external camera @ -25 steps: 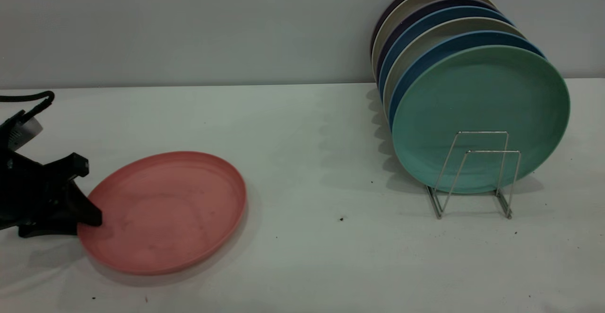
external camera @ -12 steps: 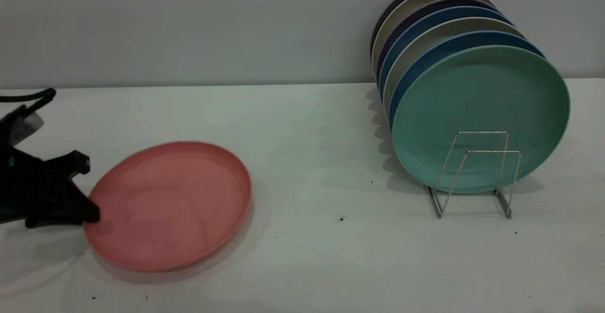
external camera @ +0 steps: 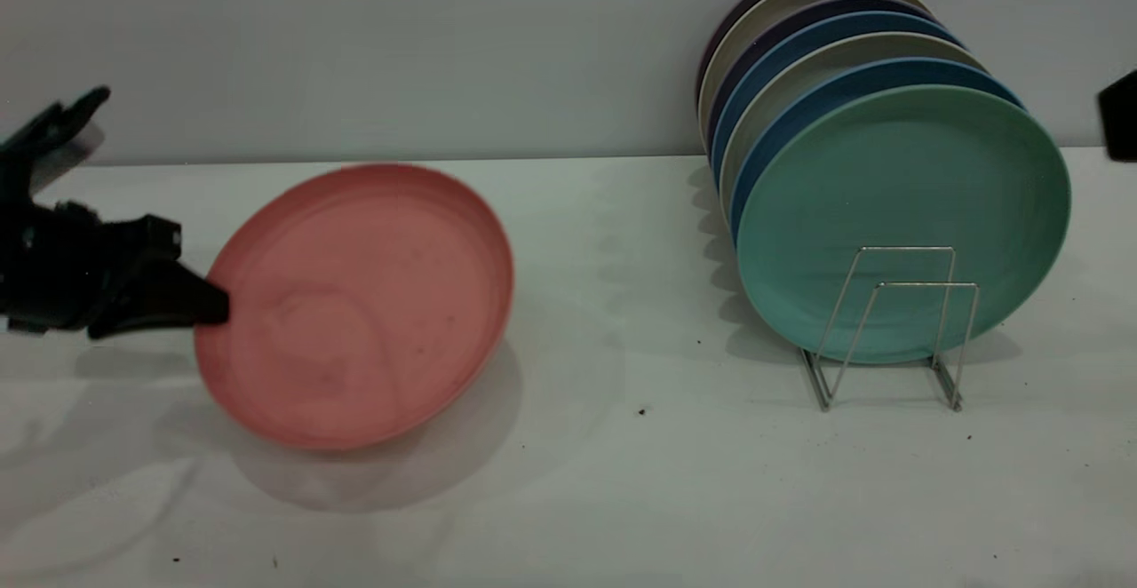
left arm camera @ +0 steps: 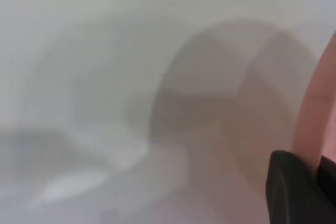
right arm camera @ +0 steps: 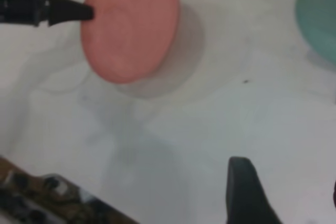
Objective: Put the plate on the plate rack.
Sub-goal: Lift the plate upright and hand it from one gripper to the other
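Observation:
The salmon-pink plate (external camera: 364, 304) hangs tilted above the table at the left, its face turned towards the camera. My left gripper (external camera: 213, 308) is shut on the plate's left rim and holds it up. The left wrist view shows a dark finger (left arm camera: 296, 190) against the plate's edge (left arm camera: 315, 119). The right wrist view shows the plate (right arm camera: 128, 24) and the left gripper (right arm camera: 89, 11) from above. The silver wire plate rack (external camera: 888, 330) stands at the right, its two front loops free. My right gripper (right arm camera: 286, 179) is open and empty, high at the far right (external camera: 1119, 113).
Several plates stand upright in the rack, a teal-green one (external camera: 897, 179) in front, with blue and cream ones behind it leaning towards the wall. White tabletop (external camera: 622, 446) lies between the pink plate and the rack, with a few dark specks.
My left gripper has lifted the pink plate off the table, moved it up and slightly right, and tipped it towards upright. The right gripper has come into view at the far right edge.

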Motion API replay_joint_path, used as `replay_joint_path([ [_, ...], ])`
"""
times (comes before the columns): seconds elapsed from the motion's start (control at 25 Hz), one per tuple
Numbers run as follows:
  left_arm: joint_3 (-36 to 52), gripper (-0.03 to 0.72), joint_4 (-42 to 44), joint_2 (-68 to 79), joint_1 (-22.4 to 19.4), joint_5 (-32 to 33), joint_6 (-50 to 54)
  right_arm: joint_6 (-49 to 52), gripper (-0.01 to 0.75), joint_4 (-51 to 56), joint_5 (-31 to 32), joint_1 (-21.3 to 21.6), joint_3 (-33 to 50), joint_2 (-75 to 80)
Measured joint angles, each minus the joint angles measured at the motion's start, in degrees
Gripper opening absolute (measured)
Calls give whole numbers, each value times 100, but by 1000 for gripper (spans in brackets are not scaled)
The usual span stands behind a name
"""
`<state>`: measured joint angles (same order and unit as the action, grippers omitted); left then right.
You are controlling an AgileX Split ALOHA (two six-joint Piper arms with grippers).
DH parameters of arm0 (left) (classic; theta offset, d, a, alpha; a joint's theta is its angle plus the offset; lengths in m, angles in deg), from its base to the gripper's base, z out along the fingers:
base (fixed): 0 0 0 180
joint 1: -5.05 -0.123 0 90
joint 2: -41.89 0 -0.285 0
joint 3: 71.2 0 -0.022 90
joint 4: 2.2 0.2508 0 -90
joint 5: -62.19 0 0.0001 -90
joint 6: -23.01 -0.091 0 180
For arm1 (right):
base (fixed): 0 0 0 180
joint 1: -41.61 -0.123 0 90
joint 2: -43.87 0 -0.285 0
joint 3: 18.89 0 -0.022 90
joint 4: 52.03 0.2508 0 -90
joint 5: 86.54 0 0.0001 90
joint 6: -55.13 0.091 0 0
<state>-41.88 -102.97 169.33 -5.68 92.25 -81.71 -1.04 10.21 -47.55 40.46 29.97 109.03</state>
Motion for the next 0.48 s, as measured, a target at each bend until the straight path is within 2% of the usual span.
replay_joint_path([
  [0.2, -16, 14, 10, -233, 334, 50, -336, -987, 417, 929, 54, 0, 0, 781],
  [0.48, -40, 14, 12, -280, 1027, 70, -454, -2749, 417, 2526, 70, 0, -37, 2053],
])
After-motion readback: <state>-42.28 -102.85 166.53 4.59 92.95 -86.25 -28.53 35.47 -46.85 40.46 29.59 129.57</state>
